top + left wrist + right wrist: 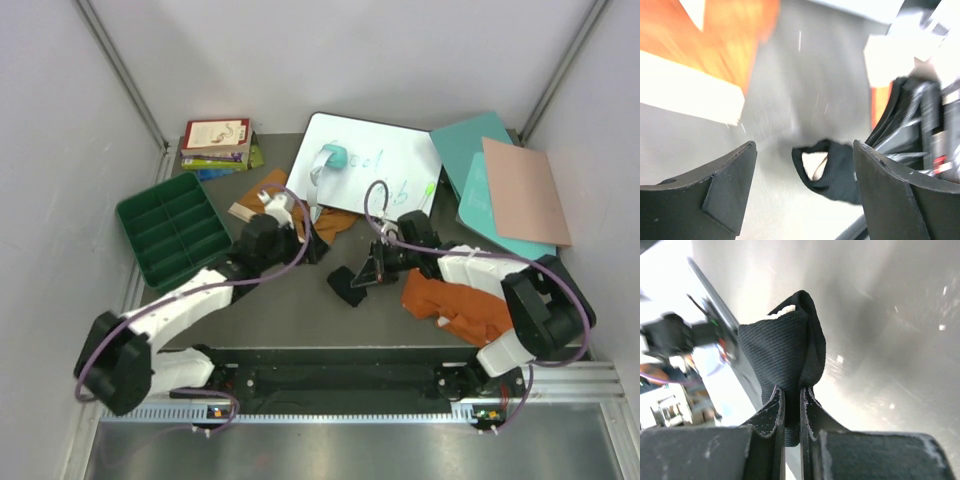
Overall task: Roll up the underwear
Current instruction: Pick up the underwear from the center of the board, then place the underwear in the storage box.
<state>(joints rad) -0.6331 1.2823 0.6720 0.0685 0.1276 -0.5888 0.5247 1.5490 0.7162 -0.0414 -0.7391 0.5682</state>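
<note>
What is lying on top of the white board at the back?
A teal and white object sits on the white board, beside blue handwriting. The mustard-tan briefs lie at its near edge, and the right arm's cable covers part of it; anything there is hidden.

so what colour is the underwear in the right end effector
Black underwear, clearest in the right wrist view.

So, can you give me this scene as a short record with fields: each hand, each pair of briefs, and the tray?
left hand: open, holding nothing
right hand: shut on black briefs
black briefs: bunched, pinched at one edge, middle of the table
tan briefs: crumpled, not rolled, right of the tray
orange briefs: spread on the right side, not rolled
tray: green, rear left, no briefs in it
</note>
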